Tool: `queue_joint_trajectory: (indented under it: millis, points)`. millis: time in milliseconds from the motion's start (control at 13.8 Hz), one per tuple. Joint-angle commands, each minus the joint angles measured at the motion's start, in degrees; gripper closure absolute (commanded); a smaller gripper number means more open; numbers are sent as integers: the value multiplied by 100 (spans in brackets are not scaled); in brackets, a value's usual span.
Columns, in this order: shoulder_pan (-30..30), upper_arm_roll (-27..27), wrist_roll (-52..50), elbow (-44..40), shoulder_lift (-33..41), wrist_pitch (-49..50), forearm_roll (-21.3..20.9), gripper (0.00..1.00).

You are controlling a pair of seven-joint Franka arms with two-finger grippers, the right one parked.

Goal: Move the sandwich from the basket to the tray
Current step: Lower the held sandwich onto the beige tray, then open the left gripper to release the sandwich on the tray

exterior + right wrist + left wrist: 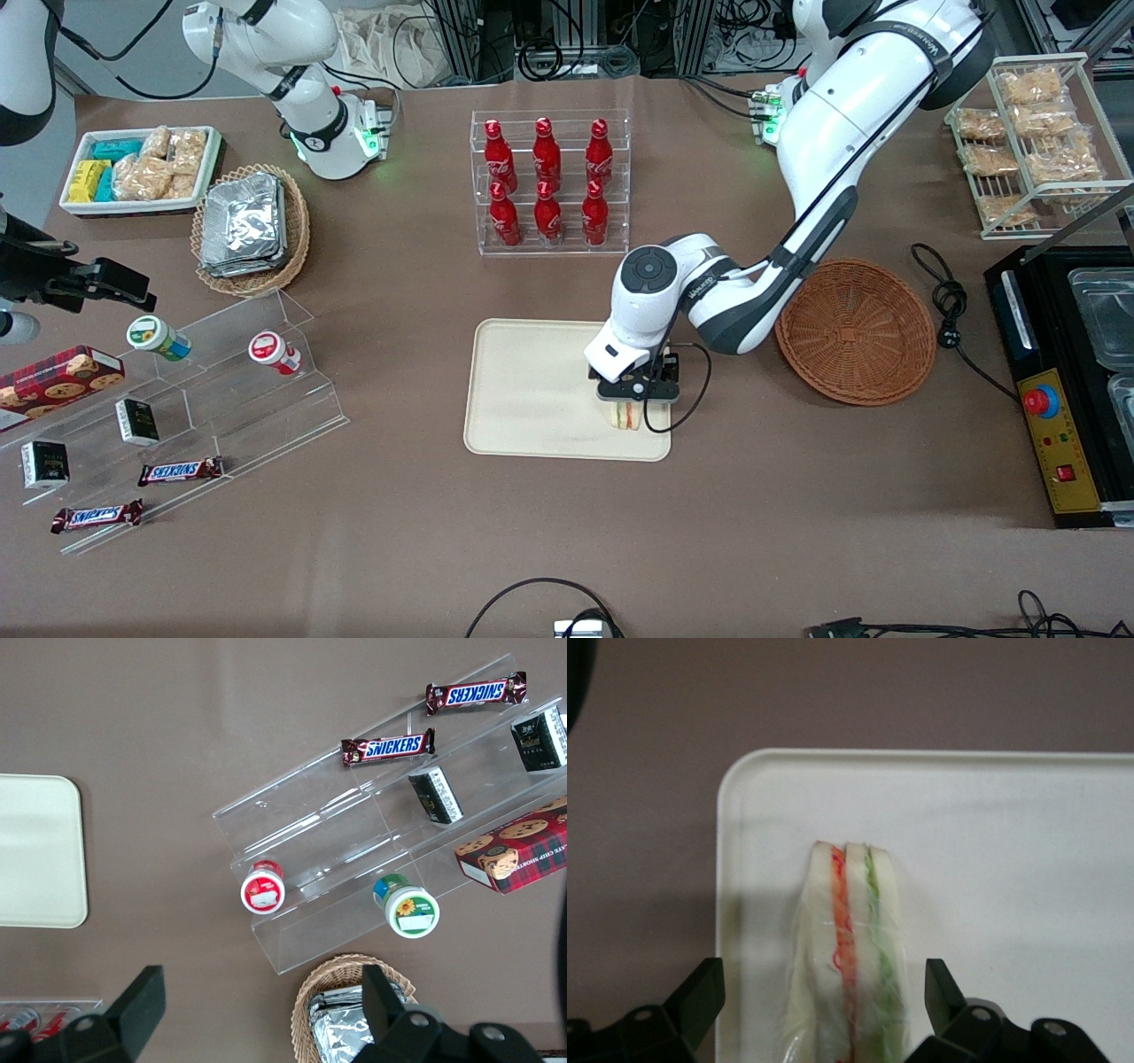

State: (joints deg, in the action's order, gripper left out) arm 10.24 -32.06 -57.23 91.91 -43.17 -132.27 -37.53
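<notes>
Resting on the tray (532,390), the sandwich (852,948) is straddled by the spread end effector (824,1010).

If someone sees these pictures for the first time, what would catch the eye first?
Probably the gripper low over the tray, open, with the sandwich standing on the tray between its fingers. Next, the empty reddish-brown basket beside the tray, toward the working arm's end. Then the red bottles in their clear rack, farther from the front camera.
</notes>
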Motion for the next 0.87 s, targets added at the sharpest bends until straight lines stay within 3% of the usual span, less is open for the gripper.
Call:
queue_joint_trajectory:
  millis: [0, 73, 363, 580, 798]
  points:
    - [57, -2, -121, -585, 45, 753, 139, 0]
    - [92, -2, -121, -848, 54, 1042, 306, 0]
    - [92, -20, -69, -1544, 194, 2247, 325, 0]
    - [13, 15, -52, -1615, 536, 2670, 343, 0]
    - [-469, -20, 106, -1615, 905, 2987, 473, 0]
